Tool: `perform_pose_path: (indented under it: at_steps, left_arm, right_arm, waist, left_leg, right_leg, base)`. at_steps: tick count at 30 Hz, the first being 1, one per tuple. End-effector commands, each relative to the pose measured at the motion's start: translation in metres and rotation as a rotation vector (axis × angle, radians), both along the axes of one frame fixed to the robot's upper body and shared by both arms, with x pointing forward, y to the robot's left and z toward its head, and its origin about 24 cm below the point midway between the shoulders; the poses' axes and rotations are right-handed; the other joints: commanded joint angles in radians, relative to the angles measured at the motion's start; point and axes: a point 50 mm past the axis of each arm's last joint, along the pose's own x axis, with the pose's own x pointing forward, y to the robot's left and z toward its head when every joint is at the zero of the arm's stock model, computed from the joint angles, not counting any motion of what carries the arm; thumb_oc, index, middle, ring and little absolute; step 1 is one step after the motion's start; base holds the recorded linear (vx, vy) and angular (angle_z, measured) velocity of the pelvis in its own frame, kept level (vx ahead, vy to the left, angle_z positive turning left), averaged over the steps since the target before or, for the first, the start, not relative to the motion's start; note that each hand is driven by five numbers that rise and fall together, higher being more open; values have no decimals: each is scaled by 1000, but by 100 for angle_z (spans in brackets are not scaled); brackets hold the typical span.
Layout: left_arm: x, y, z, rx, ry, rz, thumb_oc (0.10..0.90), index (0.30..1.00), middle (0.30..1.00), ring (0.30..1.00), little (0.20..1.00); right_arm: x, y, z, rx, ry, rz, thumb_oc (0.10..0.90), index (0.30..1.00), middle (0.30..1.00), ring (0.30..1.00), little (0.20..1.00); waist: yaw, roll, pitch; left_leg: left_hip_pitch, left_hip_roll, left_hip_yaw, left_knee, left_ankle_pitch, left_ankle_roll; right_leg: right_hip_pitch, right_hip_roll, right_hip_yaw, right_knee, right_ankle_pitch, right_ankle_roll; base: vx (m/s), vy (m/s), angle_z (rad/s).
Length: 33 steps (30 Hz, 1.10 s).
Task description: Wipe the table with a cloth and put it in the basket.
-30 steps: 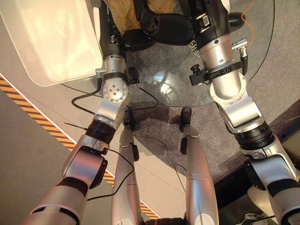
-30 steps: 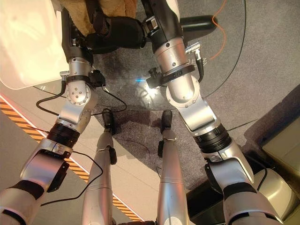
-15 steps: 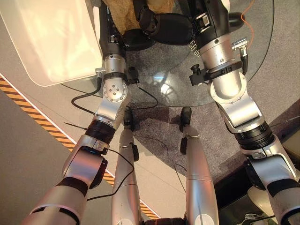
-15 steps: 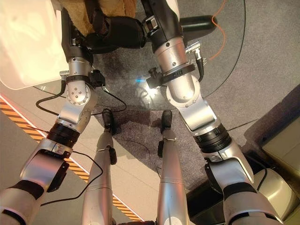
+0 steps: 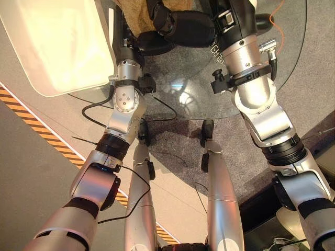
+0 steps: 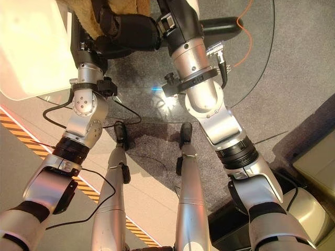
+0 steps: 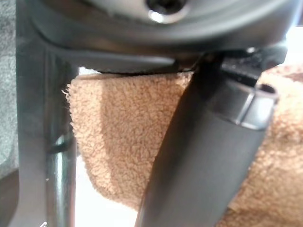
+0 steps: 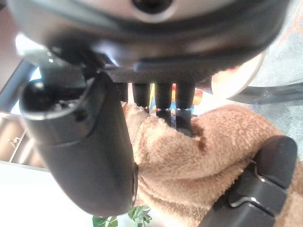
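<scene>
You see one tan terry cloth (image 5: 137, 15) at 12 o'clock, cut off by the top edge of both eye views, so its full spread stays hidden from you. The left hand (image 7: 203, 156) lies against the cloth in its wrist view, its thumb across the pile; you cannot tell whether its fingers close on it. The right hand (image 8: 85, 156) has its fingers (image 8: 182, 116) sunk into the cloth with the thumb beside it, so it grips the cloth. One round glass table (image 5: 285, 57) sits beneath both arms. One white tray-like bin (image 5: 52, 47) lies at 10 o'clock, partly cut off. No writing is legible to you.
</scene>
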Motion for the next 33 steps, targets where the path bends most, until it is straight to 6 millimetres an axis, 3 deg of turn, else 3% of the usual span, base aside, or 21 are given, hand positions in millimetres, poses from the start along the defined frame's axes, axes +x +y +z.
perform_pose_path:
  at_steps: [1,4,5,7,8,9,11,16,24,33]
  left_arm:
    - [-26,-20,72,-10,-321,-79,100,300,300,300,200]
    - [-26,-18,73,-34,-318,-107,100,300,300,300,200]
    - [-26,-17,72,-46,-316,-129,100,300,300,300,200]
    - [-25,-17,71,-69,-309,-167,100,300,300,300,200]
    - [-25,-17,70,-99,-302,-213,100,300,300,300,200]
    - [-24,-16,69,-121,-296,-250,100,300,300,300,200]
    - [-23,-18,67,-201,-276,-381,100,300,300,300,200]
    - [-23,-31,63,-286,-244,-563,100,300,300,300,200]
    - [-19,-40,59,-301,-225,-627,100,300,300,300,200]
    - [-17,-39,60,-300,-230,-654,100,300,300,300,200]
  right_arm:
    - [-75,19,66,147,-406,339,100,300,300,300,200]
    - [-73,19,66,144,-378,354,111,309,309,309,211]
    - [-71,20,65,134,-341,391,509,651,651,651,609]
    - [-71,20,63,137,-332,397,800,900,900,900,900]
    - [-71,20,62,132,-335,396,635,759,759,759,735]
    - [-71,20,62,132,-337,394,556,691,691,691,656]
    - [-71,23,60,123,-351,385,100,300,300,300,200]
    - [-74,32,62,112,-366,390,100,300,300,300,200]
    - [-57,45,56,115,-358,357,100,300,300,300,200]
    - [-49,48,55,128,-360,348,100,300,300,300,200]
  waist:
    - [20,-53,-24]
    - [19,-53,-24]
    - [20,-52,-24]
    - [20,-52,-24]
    - [19,-52,-24]
    - [18,-52,-24]
    - [18,-52,-24]
    - [14,-52,-24]
    - [30,-29,-24]
    - [40,-24,-24]
  left_leg:
    - [53,-89,49,36,-113,56]
    - [52,-89,50,38,-113,55]
    - [52,-89,49,38,-113,55]
    - [51,-90,49,39,-113,55]
    - [50,-90,49,40,-114,54]
    - [50,-89,50,41,-114,54]
    - [54,-90,50,40,-117,53]
    - [54,-91,51,41,-121,57]
    - [60,-103,47,41,-115,59]
    - [57,-108,41,46,-118,58]
  right_leg:
    - [83,150,-19,-149,49,-45]
    - [82,150,-19,-149,49,-46]
    - [82,149,-20,-149,48,-46]
    - [81,148,-20,-147,48,-46]
    - [80,149,-20,-147,48,-46]
    - [80,148,-20,-146,48,-46]
    - [82,148,-21,-145,46,-44]
    - [81,147,-19,-147,45,-46]
    - [87,129,-28,-157,49,-47]
    - [88,124,-36,-158,47,-47]
  base:
    - [0,0,0]
    - [0,0,0]
    - [0,0,0]
    - [0,0,0]
    - [0,0,0]
    - [0,0,0]
    - [0,0,0]
    - [0,0,0]
    - [0,0,0]
    - [0,0,0]
